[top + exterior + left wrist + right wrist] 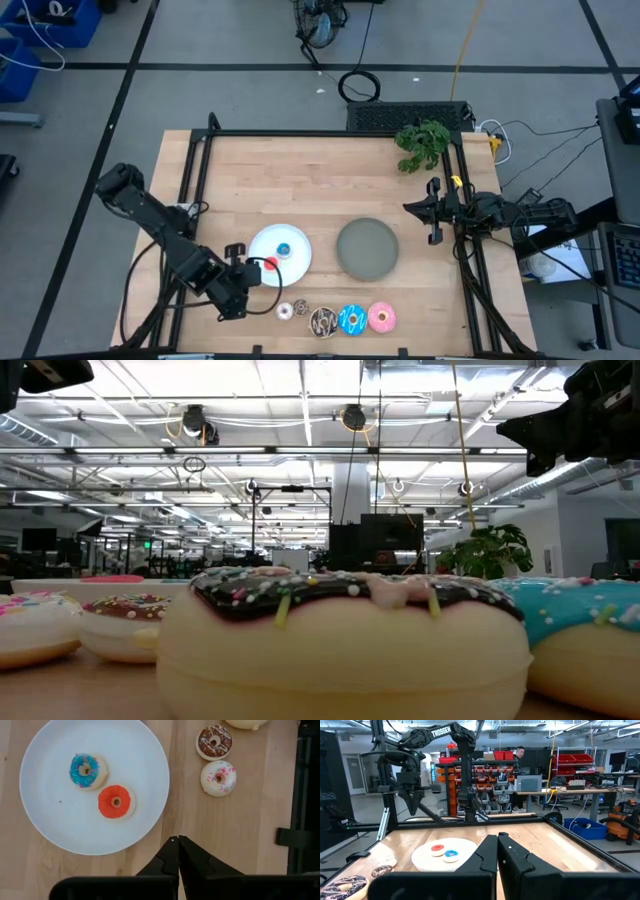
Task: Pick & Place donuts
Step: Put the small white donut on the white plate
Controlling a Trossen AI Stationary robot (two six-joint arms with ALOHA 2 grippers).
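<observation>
Left hand [243, 250] hangs over the table [300, 180] at the white plate's [262, 243] left edge, fingers pressed together, tips meeting, holding nothing. In the left wrist view the closed fingertips [176, 851] sit just off the plate rim.

On the white plate: tiny blue donut [87, 771] and tiny red donut [116, 801], close together, not touching.

On bare table near the plate: tiny brown donut [213, 742] and tiny white-pink donut [219, 777], just beside each other.

Row along the near table edge, from the high view: white-pink tiny, then larger dark brown sprinkled donut [324, 320], larger blue donut [352, 319], larger pink donut [382, 317]. Low view is filled by the dark brown one, blue beside it.

Grey plate [367, 248] sits right of the white plate, apart from it.

Right hand [434, 212] waits at the table's right edge, well apart from the donuts, fingers closed together, holding nothing. Green plant [424, 143] at the far right corner.
</observation>
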